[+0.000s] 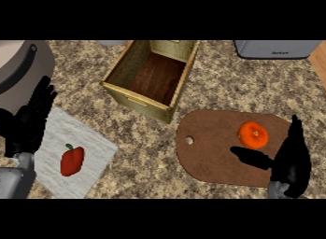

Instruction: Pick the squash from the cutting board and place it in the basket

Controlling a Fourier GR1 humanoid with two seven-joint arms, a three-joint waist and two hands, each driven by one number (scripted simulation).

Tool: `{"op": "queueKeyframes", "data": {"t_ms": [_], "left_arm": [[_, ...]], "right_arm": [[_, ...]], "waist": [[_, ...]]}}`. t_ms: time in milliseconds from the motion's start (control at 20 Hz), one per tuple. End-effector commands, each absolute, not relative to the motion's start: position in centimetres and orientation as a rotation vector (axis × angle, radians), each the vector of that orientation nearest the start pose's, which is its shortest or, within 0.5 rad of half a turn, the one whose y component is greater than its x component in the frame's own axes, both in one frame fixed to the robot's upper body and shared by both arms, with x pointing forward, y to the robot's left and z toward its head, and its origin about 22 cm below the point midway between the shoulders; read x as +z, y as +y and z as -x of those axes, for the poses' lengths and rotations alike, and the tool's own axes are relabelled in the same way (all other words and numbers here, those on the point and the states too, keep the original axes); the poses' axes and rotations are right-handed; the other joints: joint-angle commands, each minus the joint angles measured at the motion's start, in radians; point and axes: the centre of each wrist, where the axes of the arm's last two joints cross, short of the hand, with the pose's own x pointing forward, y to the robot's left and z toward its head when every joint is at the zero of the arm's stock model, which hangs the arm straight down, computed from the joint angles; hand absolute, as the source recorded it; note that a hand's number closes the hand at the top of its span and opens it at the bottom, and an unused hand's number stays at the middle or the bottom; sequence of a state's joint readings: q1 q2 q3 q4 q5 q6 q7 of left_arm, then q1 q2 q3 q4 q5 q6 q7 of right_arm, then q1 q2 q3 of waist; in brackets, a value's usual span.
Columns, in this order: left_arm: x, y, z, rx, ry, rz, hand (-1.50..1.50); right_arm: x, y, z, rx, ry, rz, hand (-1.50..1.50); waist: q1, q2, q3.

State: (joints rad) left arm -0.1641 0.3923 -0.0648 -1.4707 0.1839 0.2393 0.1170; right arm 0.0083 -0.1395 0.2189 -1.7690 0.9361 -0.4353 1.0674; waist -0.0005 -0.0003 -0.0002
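An orange, round squash (253,134) lies on the right part of a brown cutting board (210,154). The wooden basket (150,77), an open box with a dark floor, stands up and to the left of the board. My right hand (291,158) is open at the board's right edge, fingers straight and pointing up, thumb stretched toward the squash from just below it without touching. At the left edge, my left hand (26,121) rests open, fingers up.
A red bell pepper (72,160) lies on a grey cloth (89,140) at the lower left. A large round grey pot (13,70) fills the upper left corner. A grey appliance (275,48) sits at the top right.
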Motion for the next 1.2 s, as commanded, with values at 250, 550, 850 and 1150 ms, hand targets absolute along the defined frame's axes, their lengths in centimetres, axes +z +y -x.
{"op": "queueKeyframes", "data": {"t_ms": [250,550,850,1150], "left_arm": [[4.8,30.5,-28.4,-0.037,-1.514,-0.283,0.0],[4.2,28.7,-29.6,-0.028,-1.518,-0.281,0.0],[4.8,27.6,-30.1,-0.019,-1.509,-0.265,0.0],[4.9,29.1,-29.4,-0.034,-1.509,-0.302,0.0]], "right_arm": [[3.6,-18.6,-24.0,-0.054,-0.855,1.033,-1.5],[2.8,-20.2,-25.5,-0.028,-0.796,1.049,-1.5],[1.5,-21.4,-26.0,-0.006,-0.796,1.036,-1.5],[-1.6,-23.5,-26.2,0.012,-0.774,1.032,-1.5]], "waist": [[0.002,0.0,0.0],[-0.001,0.0,0.0],[-0.002,0.001,0.0],[0.0,0.001,0.0]]}}
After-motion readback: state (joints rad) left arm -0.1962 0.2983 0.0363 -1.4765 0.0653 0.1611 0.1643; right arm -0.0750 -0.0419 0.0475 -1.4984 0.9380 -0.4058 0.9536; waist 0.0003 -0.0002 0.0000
